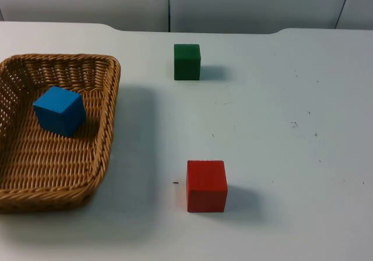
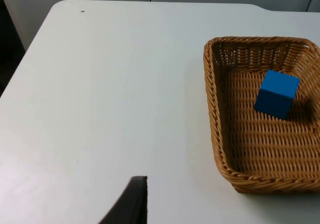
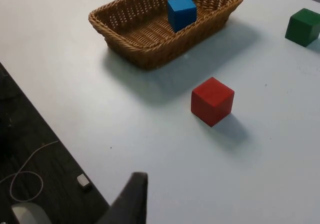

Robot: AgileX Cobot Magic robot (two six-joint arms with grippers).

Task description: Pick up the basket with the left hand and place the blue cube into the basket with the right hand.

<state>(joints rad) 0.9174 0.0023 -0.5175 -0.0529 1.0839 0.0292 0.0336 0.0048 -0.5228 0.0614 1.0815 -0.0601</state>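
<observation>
Red cube (image 1: pixel 206 185) sits nearest on the white table (image 1: pixel 280 156), alone on open surface, standing flat on one face and well apart from everything else. Off to its left comes the wicker basket (image 1: pixel 102 150), resting on the table top, nobody gripping its rim. And inside it, there's the blue cube (image 1: pixel 59 110), lying on the woven floor toward the far half of the basket, turned a little askew against the walls, about midway between the left and right walls. Further back, the green cube (image 1: pixel 187 62) stands upright near the table's far edge, right of the basket and well apart from it. Behind that, the grey partition wall (image 1: pixel 245 4) closes things off.

From the left wrist view, one black fingertip (image 2: pixel 131 204) of the left gripper hangs over bare table, well apart from the basket (image 2: pixel 220 134) and the blue cube (image 2: pixel 276 94); whether that gripper is spread or clenched, I cannot tell. Same story on the right wrist view: a black fingertip (image 3: pixel 131 201) of the right gripper over the table's near edge, apart from the red cube (image 3: pixel 212 101), with basket (image 3: pixel 125 31), blue cube (image 3: pixel 181 13) and green cube (image 3: pixel 302 27) beyond; its grip state, cannot tell either.
</observation>
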